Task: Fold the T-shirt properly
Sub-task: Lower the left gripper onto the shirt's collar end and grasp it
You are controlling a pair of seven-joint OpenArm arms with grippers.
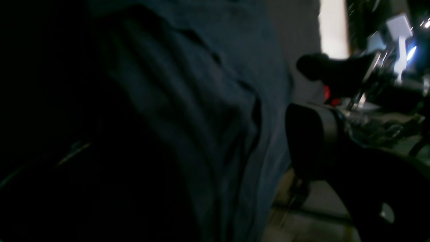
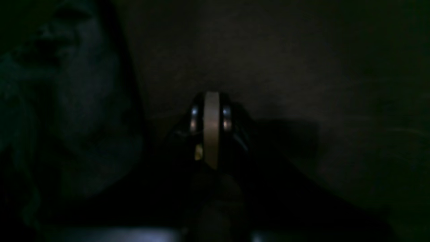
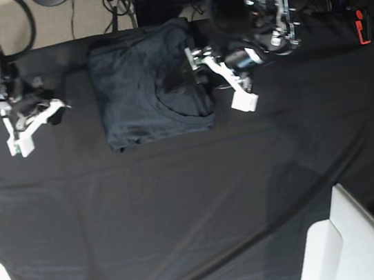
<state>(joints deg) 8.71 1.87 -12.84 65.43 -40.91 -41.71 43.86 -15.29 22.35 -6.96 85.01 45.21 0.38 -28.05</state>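
The T-shirt (image 3: 147, 83) lies on the black cloth (image 3: 196, 201) in the far middle part of the table, folded into a compact rectangle, with the curved neckline visible near its front right part.

In the base view, the left gripper (image 3: 194, 66) is at the right edge of the T-shirt, touching or just above the fabric; its white finger part (image 3: 235, 88) points out toward the front right. In the left wrist view, the grey fabric (image 1: 188, 111) fills most of the picture, with folds and creases, and two dark fingers (image 1: 315, 65) of this gripper show apart from each other, one at the lower left and one on the right, with the fabric in view between them. So this claw looks spread.

The right gripper (image 3: 57, 111) is well apart from the T-shirt, on its left in the base view, low over the black cloth. In the right wrist view, which is very dark, its fingers (image 2: 211, 127) appear pressed together, with only a thin pale strip between them, and the T-shirt shows faintly at the left side (image 2: 84, 111).

A white object (image 3: 358, 241) stands at the near right corner of the table.
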